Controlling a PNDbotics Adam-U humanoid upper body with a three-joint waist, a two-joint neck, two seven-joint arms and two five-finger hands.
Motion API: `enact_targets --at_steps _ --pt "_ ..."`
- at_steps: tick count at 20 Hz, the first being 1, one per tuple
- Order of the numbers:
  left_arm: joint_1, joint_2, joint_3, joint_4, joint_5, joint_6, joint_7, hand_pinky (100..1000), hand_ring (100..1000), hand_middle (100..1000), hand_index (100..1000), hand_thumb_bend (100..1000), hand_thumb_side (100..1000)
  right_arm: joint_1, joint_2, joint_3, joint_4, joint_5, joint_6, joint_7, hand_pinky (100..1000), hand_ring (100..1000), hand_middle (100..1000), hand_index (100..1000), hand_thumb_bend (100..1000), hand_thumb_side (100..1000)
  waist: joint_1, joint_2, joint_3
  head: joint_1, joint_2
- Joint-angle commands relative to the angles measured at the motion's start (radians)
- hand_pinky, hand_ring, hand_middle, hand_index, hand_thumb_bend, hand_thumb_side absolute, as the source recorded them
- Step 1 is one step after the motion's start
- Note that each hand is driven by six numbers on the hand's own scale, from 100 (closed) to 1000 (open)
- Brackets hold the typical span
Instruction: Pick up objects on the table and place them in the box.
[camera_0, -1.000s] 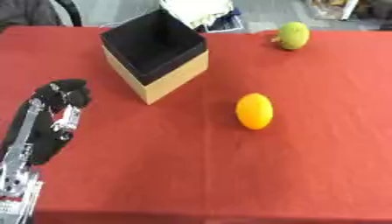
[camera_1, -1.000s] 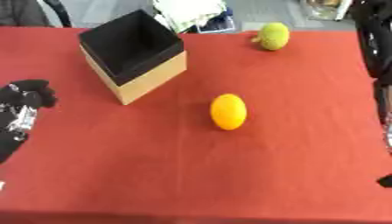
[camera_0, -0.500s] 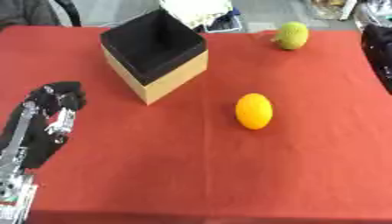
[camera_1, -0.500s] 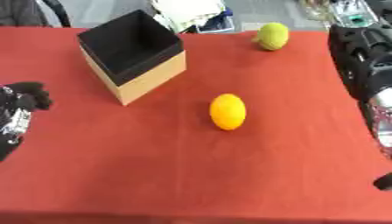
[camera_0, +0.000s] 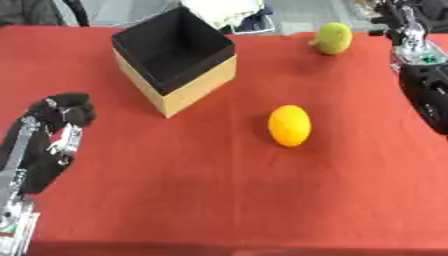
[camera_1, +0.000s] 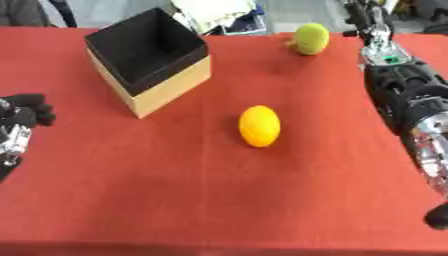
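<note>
right hand (camera_1: 367, 17) perhaps blurred, fingers cut off at top edge

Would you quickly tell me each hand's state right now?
Left hand: fingers curled, holding nothing.
Right hand: at the far right edge, state cannot be told.

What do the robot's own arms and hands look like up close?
The left hand has black fingers, with silver metal parts showing on the black arm behind it. The right arm is bulky and black, turning to shiny silver lower down, with a small green mark near its silvery wrist. Its hand is hard to make out.
</note>
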Motion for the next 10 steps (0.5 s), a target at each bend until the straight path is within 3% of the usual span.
enact_targets --at_steps 1,6,9,10 --pt "-0.012 0.007 0.001 -0.014 0.001 -0.002 -0.001 645 624 598 763 100 631 -0.013 -0.016 0.004 -0.005 0.013 -0.005 0.000 681 813 807 859 100 707 0.001 -0.011 0.002 -0.005 0.005" --pt "-0.015 0.006 0.001 -0.015 0.000 -0.002 -0.001 646 624 597 763 100 631 -0.010 -0.016 0.008 -0.017 0.054 -0.007 -0.002 690 827 821 864 100 685 0.000 -0.003 0.007 -0.009 0.005" --pt "-0.017 0.006 0.001 -0.016 -0.002 -0.002 -0.001 645 624 597 763 100 632 -0.009 -0.018 0.009 -0.033 0.108 -0.005 -0.007 704 846 843 871 100 640 0.000 0.002 0.012 -0.014 0.005" --pt "-0.017 0.006 0.001 -0.016 -0.002 -0.002 -0.001 646 624 597 763 100 632 -0.008 -0.020 0.011 -0.041 0.136 -0.003 -0.009 731 867 865 878 100 580 0.000 0.004 0.014 -0.015 0.005"
